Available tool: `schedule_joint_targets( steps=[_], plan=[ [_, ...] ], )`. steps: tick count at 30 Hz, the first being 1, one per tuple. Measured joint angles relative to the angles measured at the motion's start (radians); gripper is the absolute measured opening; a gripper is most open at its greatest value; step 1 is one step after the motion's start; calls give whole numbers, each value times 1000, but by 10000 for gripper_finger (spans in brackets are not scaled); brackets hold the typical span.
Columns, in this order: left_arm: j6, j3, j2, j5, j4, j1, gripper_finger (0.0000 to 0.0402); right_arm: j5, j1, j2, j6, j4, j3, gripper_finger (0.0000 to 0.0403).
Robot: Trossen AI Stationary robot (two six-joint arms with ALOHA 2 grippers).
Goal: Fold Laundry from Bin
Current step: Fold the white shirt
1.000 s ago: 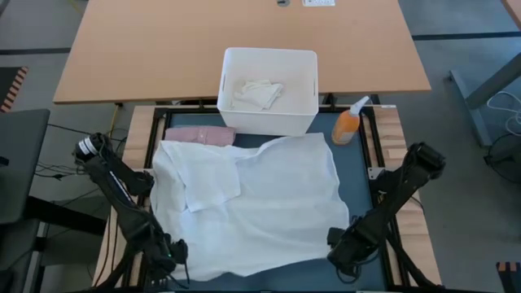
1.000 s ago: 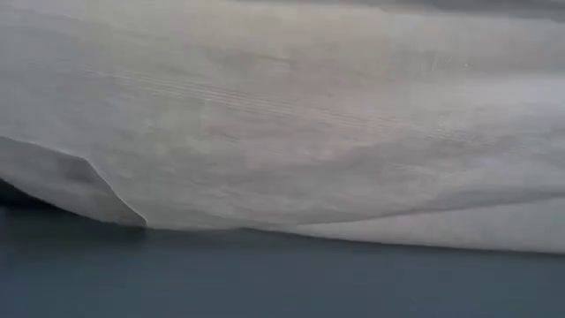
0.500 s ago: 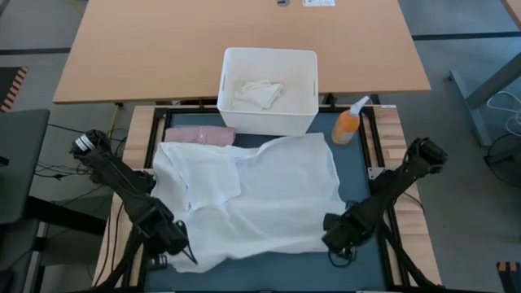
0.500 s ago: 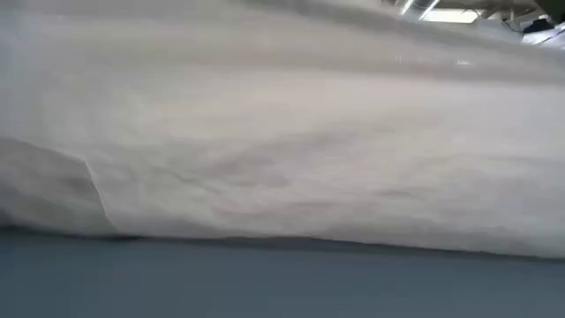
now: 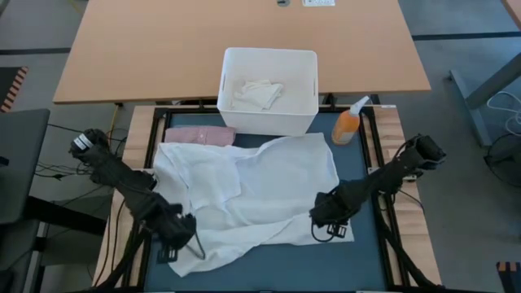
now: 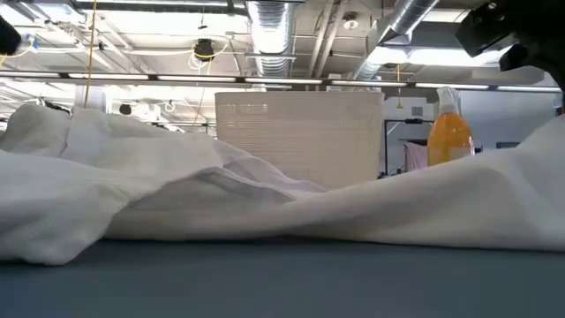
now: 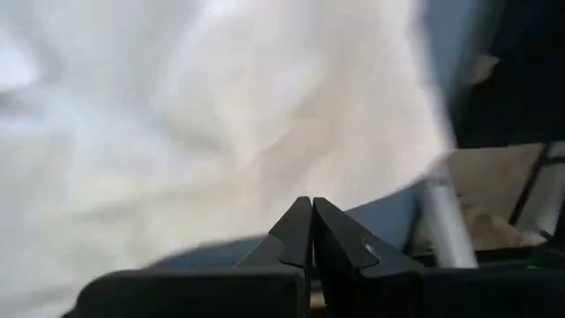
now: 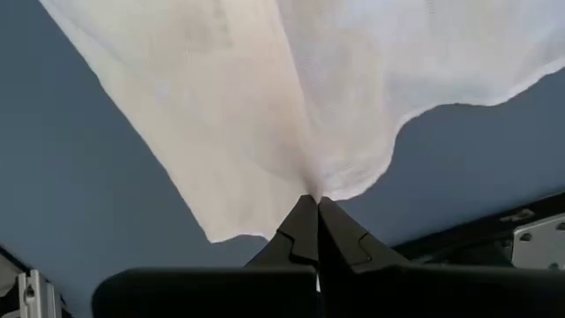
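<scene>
High: white cloth (image 5: 269,191) spread on mat (image 5: 358,260), just in front of bin (image 5: 269,89); left gripper (image 5: 181,236) and right gripper (image 5: 326,218) at its near edge.
Low: cloth rumpled, bin behind, orange bottle (image 6: 450,137) beside.
L wrist: fingers (image 7: 300,231) closed, empty above cloth edge.
R wrist: fingers (image 8: 311,225) closed, pinching cloth edge.

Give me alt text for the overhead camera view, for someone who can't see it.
Seen from above, a white garment lies spread on a blue mat while the right gripper, shut on its near edge, lifts it and the left gripper is shut but empty above it. Behind sit a white bin holding more white cloth, a folded pink shirt and an orange spray bottle.
</scene>
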Motion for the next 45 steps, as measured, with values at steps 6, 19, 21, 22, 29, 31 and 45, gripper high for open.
schedule_joint_targets(
  steps=[6, 19, 21, 22, 29, 31, 45],
  plan=[
    [-34, 0, 0, -71, 213, -112, 19, -3, -4, 0, -32, 0, 0, 13],
    [-41, 0, 5, -387, 273, -330, 166, -26, -1, 0, 11, 3, 0, 13],
    [-41, 0, 24, -397, 282, -341, 186, -26, -1, 0, 13, 4, 0, 13],
    [-41, 0, 40, -396, 290, -348, 196, -27, -1, 0, 13, 4, 0, 13],
    [11, 0, 175, -319, 371, -366, 230, -57, -1, 0, 14, 3, 0, 14],
    [13, 0, 211, -305, 374, -366, 231, -61, -1, 0, 16, 3, 0, 14],
    [3, 0, 358, -386, 376, -380, 231, -79, -4, 1, 27, 4, 0, 14]
  ],
)
